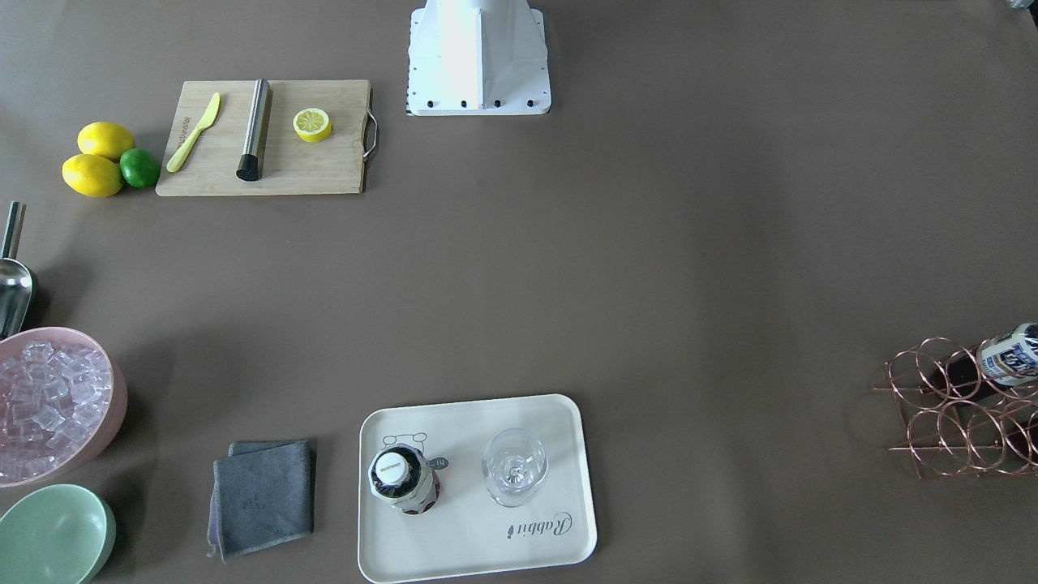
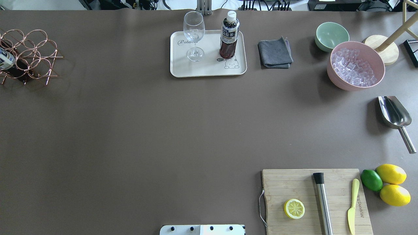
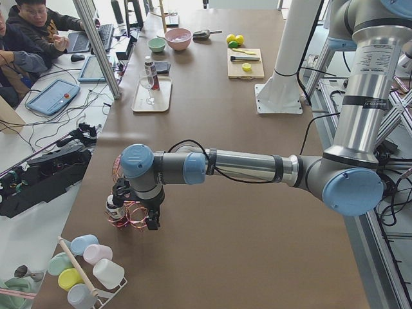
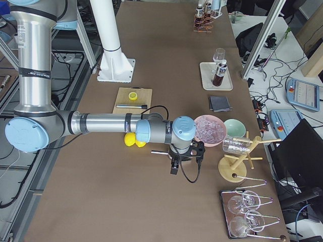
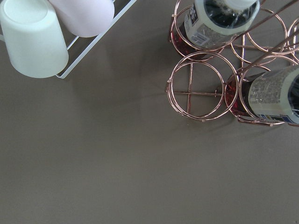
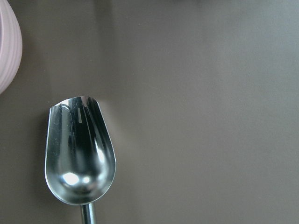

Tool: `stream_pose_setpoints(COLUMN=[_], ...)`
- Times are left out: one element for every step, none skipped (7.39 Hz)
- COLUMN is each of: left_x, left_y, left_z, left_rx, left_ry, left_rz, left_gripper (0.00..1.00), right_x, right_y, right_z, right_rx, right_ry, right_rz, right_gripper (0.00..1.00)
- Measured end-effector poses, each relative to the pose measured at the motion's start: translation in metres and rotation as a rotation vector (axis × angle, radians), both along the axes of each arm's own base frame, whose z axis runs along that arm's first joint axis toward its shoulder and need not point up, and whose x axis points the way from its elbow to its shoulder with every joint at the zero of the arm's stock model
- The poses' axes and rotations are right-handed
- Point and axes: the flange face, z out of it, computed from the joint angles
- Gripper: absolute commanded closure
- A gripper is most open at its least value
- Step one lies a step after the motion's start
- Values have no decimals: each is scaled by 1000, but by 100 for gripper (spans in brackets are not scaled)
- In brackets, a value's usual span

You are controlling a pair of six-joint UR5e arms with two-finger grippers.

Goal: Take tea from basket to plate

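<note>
One tea bottle [image 2: 229, 36] stands upright on the cream plate [image 2: 209, 70], next to a stemmed glass [image 2: 194, 32]; it also shows in the front view [image 1: 403, 480]. The copper wire basket [image 2: 29, 55] at the table's far left holds two more tea bottles [image 5: 219, 21] [image 5: 275, 93], standing in its rings. My left gripper [image 3: 136, 219] hangs right over the basket; it is open. My right gripper [image 4: 185, 164] hovers over a steel scoop [image 6: 79, 149]; it is open too.
A pink ice bowl [image 2: 356, 68], a green bowl [image 2: 331, 36] and a grey cloth [image 2: 275, 52] lie right of the plate. A cutting board [image 2: 313, 199] with a lemon half, muddler and knife sits near my base, with lemons and a lime beside it. Cups [image 5: 32, 37] lie near the basket.
</note>
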Motion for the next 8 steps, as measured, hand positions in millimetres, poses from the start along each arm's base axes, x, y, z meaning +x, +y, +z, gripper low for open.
stream_pose_setpoints(left_x=[0, 0, 1, 1, 2, 2, 2, 2], left_y=[0, 1, 1, 3, 5, 5, 5, 6], left_z=[0, 1, 1, 3, 5, 6, 6, 7], left_rx=[0, -1, -2, -5, -8, -9, -10, -11], left_ry=[0, 0, 0, 1, 2, 2, 2, 1], left_rz=[0, 0, 2, 2, 3, 3, 3, 3], left_gripper=[2, 2, 2, 2, 2, 2, 2, 2], right_x=[0, 0, 0, 0, 0, 0, 0, 0], right_y=[0, 0, 0, 0, 0, 0, 0, 0], right_z=[0, 1, 1, 1, 1, 0, 0, 0], right_rx=[-1, -2, -2, -2, -1, -2, -2, -1], right_ry=[0, -1, -1, -1, -1, -1, -1, -2], right_rz=[0, 0, 0, 0, 0, 0, 0, 0], right_gripper=[0, 0, 0, 0, 0, 0, 0, 0])
